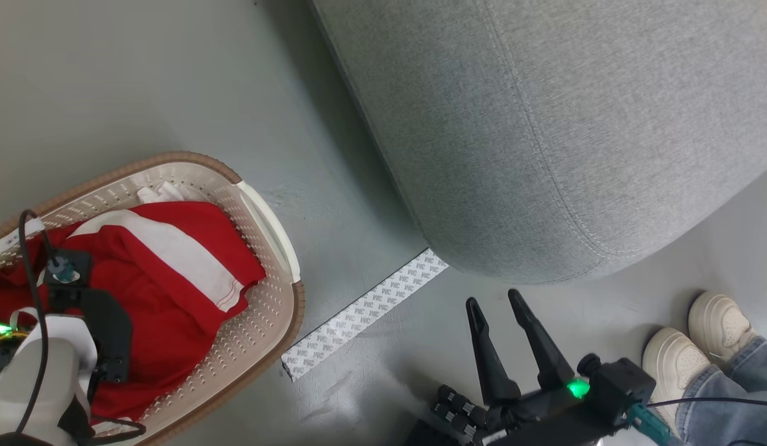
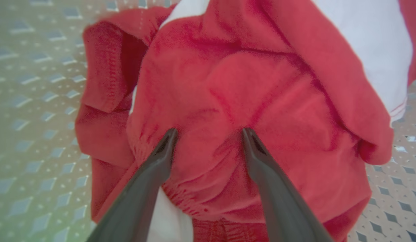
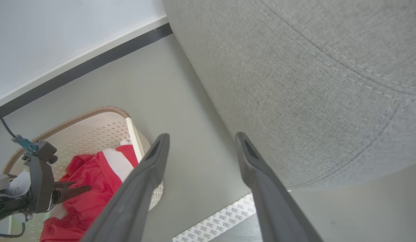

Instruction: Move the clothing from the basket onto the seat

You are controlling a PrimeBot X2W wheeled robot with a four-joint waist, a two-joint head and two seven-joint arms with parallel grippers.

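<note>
The clothing is a heap of bright red fabric with a broad white stripe, lying in the cream perforated basket with its brown rim at the lower left. My left gripper points down into the basket, open, both tips pressed against a bulge of the red clothing. The right wrist view catches that left gripper from the side, over the clothing in the basket. My right gripper hovers open over the floor, holding nothing, just short of the grey seat.
A strip of white printed tape lies on the grey floor between basket and seat. A person's pale shoes and jeans stand at the lower right, close to my right arm. A white wall with dark skirting lies beyond the basket.
</note>
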